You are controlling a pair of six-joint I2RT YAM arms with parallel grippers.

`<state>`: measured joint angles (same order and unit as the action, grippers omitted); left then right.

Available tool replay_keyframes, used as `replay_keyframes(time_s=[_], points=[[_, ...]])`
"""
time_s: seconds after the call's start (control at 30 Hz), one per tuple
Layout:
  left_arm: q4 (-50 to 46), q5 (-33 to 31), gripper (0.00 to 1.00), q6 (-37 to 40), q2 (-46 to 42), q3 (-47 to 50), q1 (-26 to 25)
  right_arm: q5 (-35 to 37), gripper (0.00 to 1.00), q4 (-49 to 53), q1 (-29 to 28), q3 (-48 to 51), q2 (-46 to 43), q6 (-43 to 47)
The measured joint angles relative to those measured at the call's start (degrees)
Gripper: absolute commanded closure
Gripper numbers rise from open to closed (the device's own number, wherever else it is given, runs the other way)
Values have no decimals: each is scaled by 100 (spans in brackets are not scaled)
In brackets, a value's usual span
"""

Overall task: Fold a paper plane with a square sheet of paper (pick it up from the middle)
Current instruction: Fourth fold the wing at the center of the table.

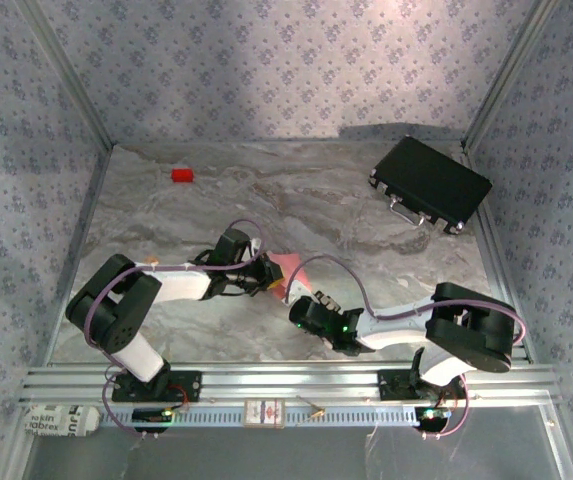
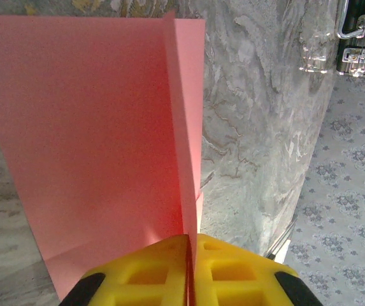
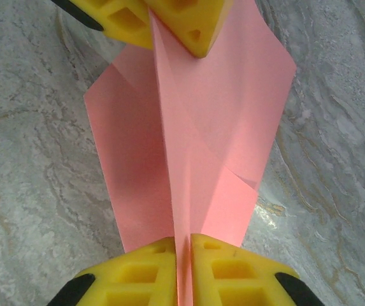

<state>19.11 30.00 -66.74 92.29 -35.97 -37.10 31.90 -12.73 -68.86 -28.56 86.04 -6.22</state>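
The salmon-pink square sheet of paper [image 1: 284, 268] is folded into a rough paper plane form, with a raised centre crease and flaps spread to both sides over the marble table. My left gripper [image 2: 190, 240] is shut on one end of that upright crease [image 2: 182, 127]. From the opposite end, my right gripper [image 3: 182, 242] is part open around the same ridge of paper [image 3: 220, 102], and the left gripper's yellow fingers [image 3: 192, 25] show at the top of the right wrist view. In the top view the left gripper [image 1: 264, 278] and right gripper [image 1: 296, 306] meet at the table's middle.
A black rectangular case [image 1: 431, 183] lies at the back right, its metal latches [image 2: 354, 57] showing in the left wrist view. A small red block [image 1: 182, 175] sits at the back left. Patterned walls close in three sides of the table.
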Motion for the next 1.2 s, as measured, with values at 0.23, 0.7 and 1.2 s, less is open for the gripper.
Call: replay_keyframes(time_s=[0.23, 0.7, 1.2], points=[[0, 0, 90, 0, 0, 0, -2, -85, 88, -4, 0, 0, -2, -26], [-136, -125, 54, -9, -44, 0, -2, -240, 94, -44, 37, 0, 0, -251], [-909, -804, 43, 68, -1045, 0, 0, -791, 95, -597, 247, 76, 269, -1054]])
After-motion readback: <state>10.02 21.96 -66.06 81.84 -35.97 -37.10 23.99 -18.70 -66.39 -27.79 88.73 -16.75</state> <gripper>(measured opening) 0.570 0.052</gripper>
